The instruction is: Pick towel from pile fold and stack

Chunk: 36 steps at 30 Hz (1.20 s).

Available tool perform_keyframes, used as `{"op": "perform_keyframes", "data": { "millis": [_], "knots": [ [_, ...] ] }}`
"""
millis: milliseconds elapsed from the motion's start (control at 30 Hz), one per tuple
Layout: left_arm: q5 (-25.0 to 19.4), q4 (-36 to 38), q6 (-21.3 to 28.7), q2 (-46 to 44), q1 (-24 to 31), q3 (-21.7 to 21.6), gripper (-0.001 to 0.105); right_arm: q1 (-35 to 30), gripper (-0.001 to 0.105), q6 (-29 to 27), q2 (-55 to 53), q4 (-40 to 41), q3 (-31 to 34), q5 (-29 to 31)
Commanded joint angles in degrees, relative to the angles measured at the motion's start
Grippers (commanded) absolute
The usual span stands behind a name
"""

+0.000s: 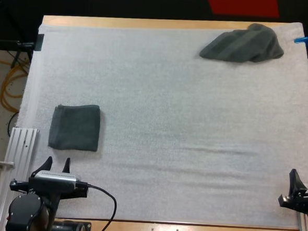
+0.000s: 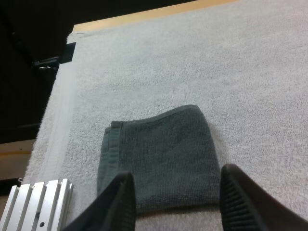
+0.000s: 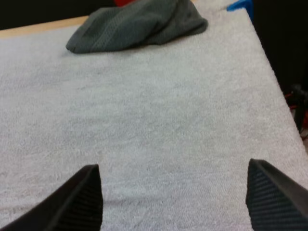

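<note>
My left jaws stand open just short of the folded towel [image 2: 159,159] — my right jaws gape wide, the crumpled towel [image 3: 137,24] well beyond them on the white mat [image 1: 171,95].

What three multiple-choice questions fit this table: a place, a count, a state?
1. Where does the crumpled towel lie on the mat? A far right corner; B near left; C centre.
2. How many towels are there? A one; B two; C three.
3. The left gripper is: A open; B shut on a towel; C shut on nothing.
Key: 1 A, it lies by the mat's far right edge. 2 B, crumpled one plus folded towel. 3 A, its fingers stand apart, clear of it.
</note>
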Motion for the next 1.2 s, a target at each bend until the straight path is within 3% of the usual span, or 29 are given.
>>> {"op": "perform_keyframes", "data": {
  "millis": [0, 267, 1167],
  "knots": [
    [0.4, -0.8, -0.5, -7.6, 0.2, -0.1, 0.039, -0.3, 0.062, 0.0, -2.1, -0.7, -0.2, -0.6],
    [0.4, -0.8, -0.5, -7.6, 0.2, -0.1, 0.039, -0.3, 0.062, 0.0, -2.1, -0.7, -0.2, 2.4],
    [0.4, -0.8, -0.5, -7.6, 0.2, -0.1, 0.039, -0.3, 0.062, 0.0, -2.1, -0.7, -0.2, 2.1]
  ]
}}
